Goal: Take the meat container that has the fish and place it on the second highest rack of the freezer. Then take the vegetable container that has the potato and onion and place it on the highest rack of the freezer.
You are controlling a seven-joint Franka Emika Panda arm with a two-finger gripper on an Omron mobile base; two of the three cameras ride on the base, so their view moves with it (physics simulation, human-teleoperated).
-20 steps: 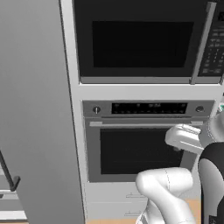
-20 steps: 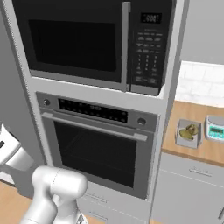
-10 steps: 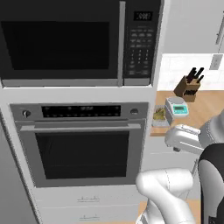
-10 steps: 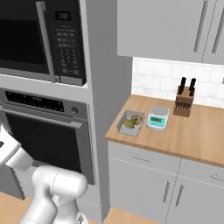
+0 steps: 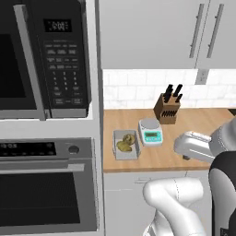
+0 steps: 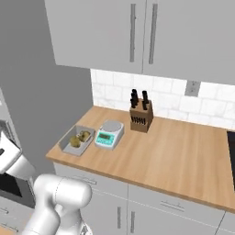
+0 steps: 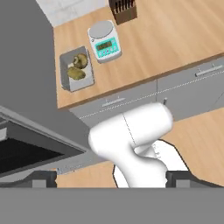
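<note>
The vegetable container (image 5: 125,144) (image 6: 76,140) (image 7: 76,70) is a square-cornered grey tray at the left end of the wooden counter, beside the tall oven column. In it lie the potato and onion (image 7: 77,68), one yellowish-tan and one darker brown. My gripper (image 7: 111,179) is open, its dark fingertips (image 7: 43,178) standing far apart with nothing held. It hangs well in front of the counter and away from the tray. The meat container, the fish and the freezer are out of view.
A white kitchen scale (image 5: 150,130) (image 6: 109,133) (image 7: 104,41) sits right of the tray, with a knife block (image 5: 168,108) (image 6: 141,115) behind it. Microwave (image 5: 46,60) and oven (image 5: 46,184) fill the column on the left. Wall cabinets (image 6: 137,32) hang above the counter (image 6: 174,151).
The whole picture has slid sideways: the base has driven right, from the grey tall unit past the oven column to the counter. The gripper has stayed open.
</note>
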